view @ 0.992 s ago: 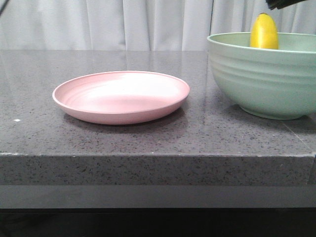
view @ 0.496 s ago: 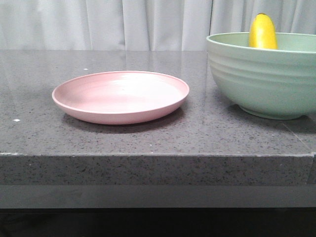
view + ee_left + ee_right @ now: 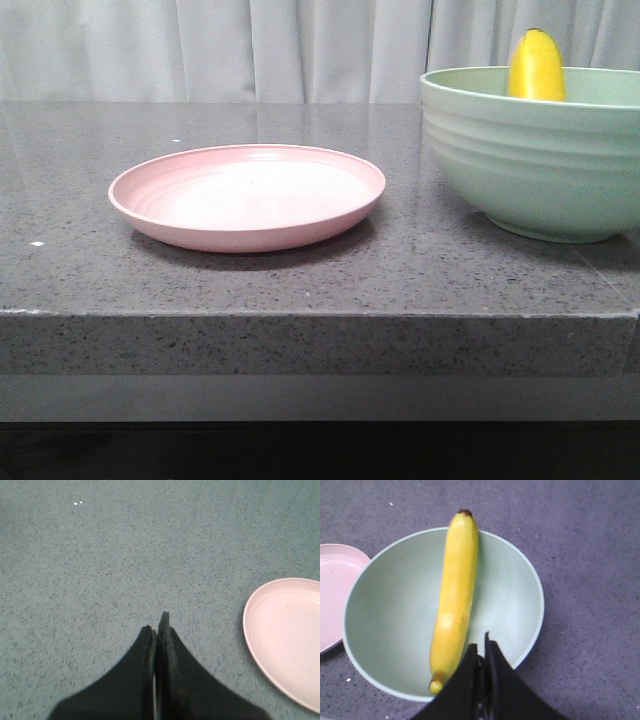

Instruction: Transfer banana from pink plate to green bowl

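The banana [image 3: 537,66] lies in the green bowl [image 3: 535,160] at the right, one end poking above the far rim. In the right wrist view the banana [image 3: 454,595] stretches across the green bowl [image 3: 395,610], and my right gripper [image 3: 481,647] hangs shut and empty above the bowl's near rim, beside the banana's stem end. The pink plate [image 3: 247,193] sits empty at the table's middle; its edge also shows in the right wrist view [image 3: 335,595]. My left gripper [image 3: 156,627] is shut and empty over bare table, beside the pink plate [image 3: 287,635]. Neither gripper shows in the front view.
The grey speckled stone table [image 3: 300,290] has its front edge close to the camera. A pale curtain [image 3: 250,50] hangs behind the table. A few small white specks [image 3: 78,503] lie on the table top.
A dark part of the right arm at the top right, above the bowl, has left the front view. The banana, bowl and plate have stayed put.
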Robot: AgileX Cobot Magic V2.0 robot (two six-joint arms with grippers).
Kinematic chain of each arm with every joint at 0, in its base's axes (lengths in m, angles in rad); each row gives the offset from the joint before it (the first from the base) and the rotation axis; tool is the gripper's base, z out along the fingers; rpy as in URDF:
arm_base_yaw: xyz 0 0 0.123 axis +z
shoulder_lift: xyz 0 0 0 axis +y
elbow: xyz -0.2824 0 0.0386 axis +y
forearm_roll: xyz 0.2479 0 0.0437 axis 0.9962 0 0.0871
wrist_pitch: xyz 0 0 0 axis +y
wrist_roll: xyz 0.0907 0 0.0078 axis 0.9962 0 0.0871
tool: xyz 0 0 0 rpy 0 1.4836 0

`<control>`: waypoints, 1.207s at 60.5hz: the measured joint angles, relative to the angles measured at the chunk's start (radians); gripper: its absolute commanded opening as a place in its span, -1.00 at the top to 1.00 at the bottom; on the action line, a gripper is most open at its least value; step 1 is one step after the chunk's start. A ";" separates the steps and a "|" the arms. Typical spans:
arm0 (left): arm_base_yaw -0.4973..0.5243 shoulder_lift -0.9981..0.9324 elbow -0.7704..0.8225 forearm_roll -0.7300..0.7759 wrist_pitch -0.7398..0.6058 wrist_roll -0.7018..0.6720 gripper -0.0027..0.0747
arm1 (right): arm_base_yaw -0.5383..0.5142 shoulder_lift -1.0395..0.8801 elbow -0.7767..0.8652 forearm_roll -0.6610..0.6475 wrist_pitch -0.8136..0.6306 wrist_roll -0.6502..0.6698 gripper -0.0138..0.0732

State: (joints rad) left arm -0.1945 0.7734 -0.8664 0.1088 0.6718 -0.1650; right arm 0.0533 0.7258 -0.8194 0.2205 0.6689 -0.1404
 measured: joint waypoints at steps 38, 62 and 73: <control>0.004 -0.618 0.557 -0.010 -0.349 -0.005 0.98 | 0.068 -0.662 0.500 0.004 -0.266 -0.018 0.82; 0.004 -0.629 0.576 -0.010 -0.402 -0.005 0.98 | 0.068 -0.666 0.502 0.008 -0.244 -0.018 0.82; 0.004 -0.629 0.576 -0.010 -0.402 -0.007 0.98 | 0.068 -0.666 0.502 0.008 -0.244 -0.018 0.82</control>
State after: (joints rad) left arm -0.1903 0.1449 -0.2908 0.0984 0.2703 -0.1720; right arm 0.1218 0.0593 -0.3177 0.2281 0.4254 -0.1582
